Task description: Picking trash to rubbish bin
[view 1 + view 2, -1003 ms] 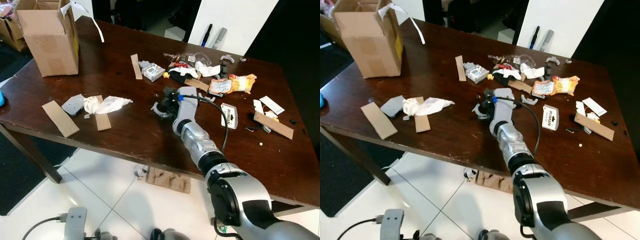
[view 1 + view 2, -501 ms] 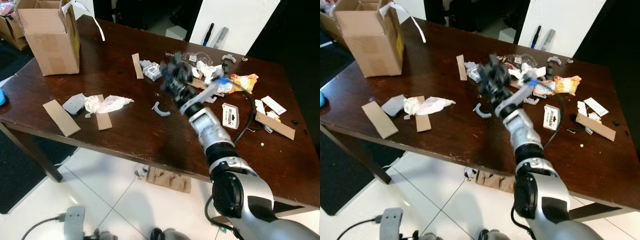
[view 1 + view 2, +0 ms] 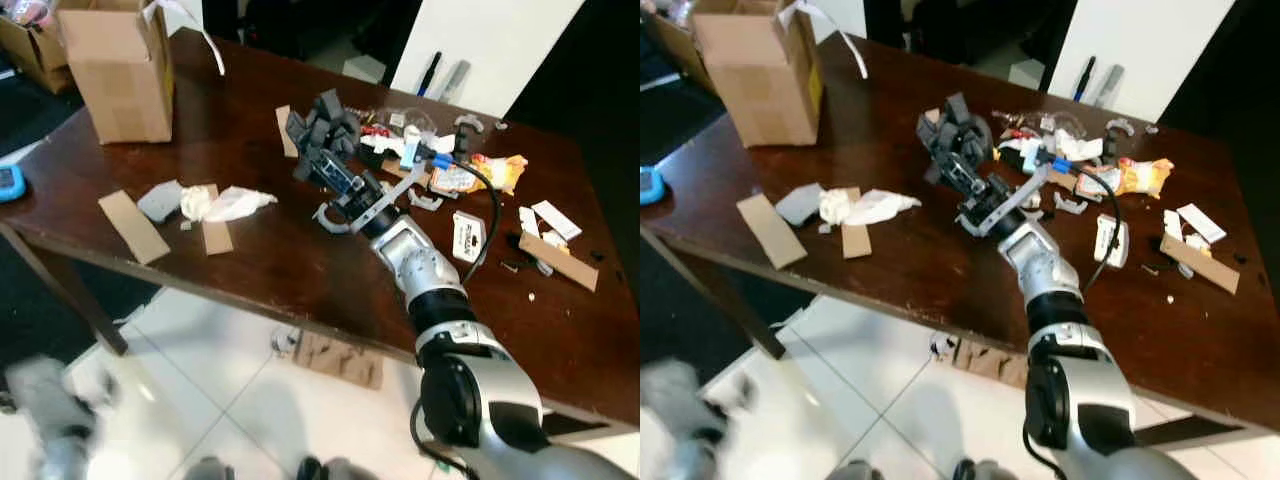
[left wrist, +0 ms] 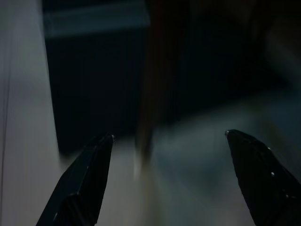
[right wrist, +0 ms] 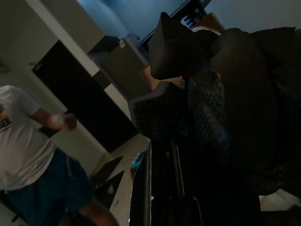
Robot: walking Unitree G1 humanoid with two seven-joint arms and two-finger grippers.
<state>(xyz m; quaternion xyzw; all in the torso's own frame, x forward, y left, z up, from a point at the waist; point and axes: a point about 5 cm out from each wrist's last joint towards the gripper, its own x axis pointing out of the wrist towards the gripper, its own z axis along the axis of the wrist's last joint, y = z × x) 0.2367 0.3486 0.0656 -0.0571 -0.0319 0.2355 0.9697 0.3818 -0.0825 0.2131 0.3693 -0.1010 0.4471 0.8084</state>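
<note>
- The right gripper [image 3: 322, 150], raised above the dark wooden table [image 3: 240, 250], clamps a blocky, dark grey foam piece [image 3: 318, 128].
- Its silver arm reaches forward and up.
- The left gripper [image 4: 169, 141] looks spread wide, though that view is blurred.

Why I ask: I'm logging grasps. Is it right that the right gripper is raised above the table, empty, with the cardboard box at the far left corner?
Not empty. The right gripper is shut on a clump of dark foam pieces, as the left eye view shows. It is raised above the table, and the cardboard box does stand at the far left corner.
</note>
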